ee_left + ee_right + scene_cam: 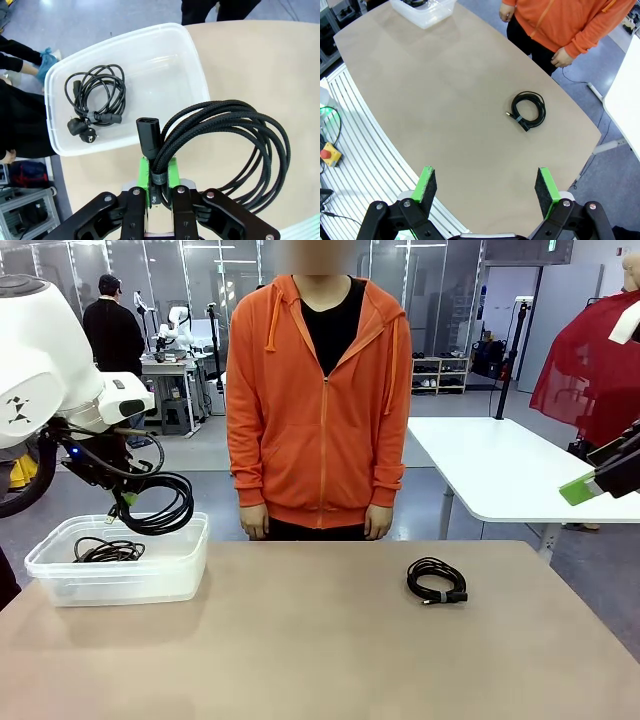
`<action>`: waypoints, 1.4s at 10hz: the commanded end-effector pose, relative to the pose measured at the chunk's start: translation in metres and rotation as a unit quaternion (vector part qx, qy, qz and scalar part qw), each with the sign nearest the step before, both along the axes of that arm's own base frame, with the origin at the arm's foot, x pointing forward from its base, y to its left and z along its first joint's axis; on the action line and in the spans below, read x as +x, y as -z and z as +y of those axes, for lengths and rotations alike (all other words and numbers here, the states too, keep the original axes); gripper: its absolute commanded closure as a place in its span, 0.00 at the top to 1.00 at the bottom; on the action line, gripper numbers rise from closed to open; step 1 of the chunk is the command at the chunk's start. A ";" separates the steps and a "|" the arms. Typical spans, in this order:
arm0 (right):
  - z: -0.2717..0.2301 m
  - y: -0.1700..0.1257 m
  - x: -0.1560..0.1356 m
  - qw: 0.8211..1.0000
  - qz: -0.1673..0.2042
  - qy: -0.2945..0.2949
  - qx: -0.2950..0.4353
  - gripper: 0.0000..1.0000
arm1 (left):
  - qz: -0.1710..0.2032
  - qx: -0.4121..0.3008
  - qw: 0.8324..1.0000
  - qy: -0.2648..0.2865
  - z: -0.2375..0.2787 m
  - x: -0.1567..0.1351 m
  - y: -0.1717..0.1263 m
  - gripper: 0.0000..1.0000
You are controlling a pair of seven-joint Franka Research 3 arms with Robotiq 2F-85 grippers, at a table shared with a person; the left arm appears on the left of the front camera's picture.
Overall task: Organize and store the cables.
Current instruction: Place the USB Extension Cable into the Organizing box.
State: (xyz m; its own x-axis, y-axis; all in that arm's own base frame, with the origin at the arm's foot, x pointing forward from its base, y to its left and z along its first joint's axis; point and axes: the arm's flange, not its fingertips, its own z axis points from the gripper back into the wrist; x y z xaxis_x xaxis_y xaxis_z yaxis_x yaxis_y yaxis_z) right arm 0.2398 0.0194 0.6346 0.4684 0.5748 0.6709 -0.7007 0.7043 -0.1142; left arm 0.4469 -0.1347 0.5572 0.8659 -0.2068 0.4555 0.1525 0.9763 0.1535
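My left gripper (159, 176) (122, 502) is shut on a coiled black braided cable (235, 145) (160, 502) and holds it in the air above the clear plastic bin (185, 558) (192, 75). Another coiled black cable (108, 551) (97, 97) with plug ends lies inside that bin. A third coil (436, 580) (528, 109) rests on the tan table to the right of centre. High off the table's right side, my right gripper (486, 187) (590, 484) stands open with nothing between its green pads.
A person in an orange hoodie (318, 390) stands at the far edge of the table, hands hanging down. A white table (500, 465) stands behind on the right. A red stop button (329, 154) sits beside the table rails.
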 end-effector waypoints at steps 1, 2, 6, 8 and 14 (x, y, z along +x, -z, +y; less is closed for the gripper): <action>-0.002 0.002 -0.002 1.000 0.005 0.005 -0.005 1.00 | -0.002 0.004 1.000 0.003 0.000 0.000 -0.001 0.17; -0.002 0.002 -0.002 1.000 0.005 0.005 -0.005 1.00 | 0.000 0.000 1.000 0.000 0.000 0.000 0.000 0.17; -0.002 0.002 -0.002 1.000 0.005 0.005 -0.005 1.00 | 0.001 -0.013 0.999 -0.031 0.030 0.062 0.001 0.17; -0.002 0.002 -0.002 1.000 0.005 0.005 -0.005 1.00 | 0.031 -0.019 0.998 -0.049 0.041 0.097 0.015 0.17; -0.002 0.002 -0.002 1.000 0.005 0.005 -0.005 1.00 | 0.104 -0.026 0.990 -0.088 0.058 0.175 0.095 0.17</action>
State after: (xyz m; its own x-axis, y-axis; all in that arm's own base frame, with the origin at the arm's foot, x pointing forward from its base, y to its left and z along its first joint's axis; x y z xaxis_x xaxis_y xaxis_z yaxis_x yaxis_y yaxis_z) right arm 0.2396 0.0194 0.6345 0.4687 0.5752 0.6704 -0.7010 0.7040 -0.1140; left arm 0.6119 -0.0755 0.4551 0.9530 -0.0559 0.2976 0.0271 0.9946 0.1002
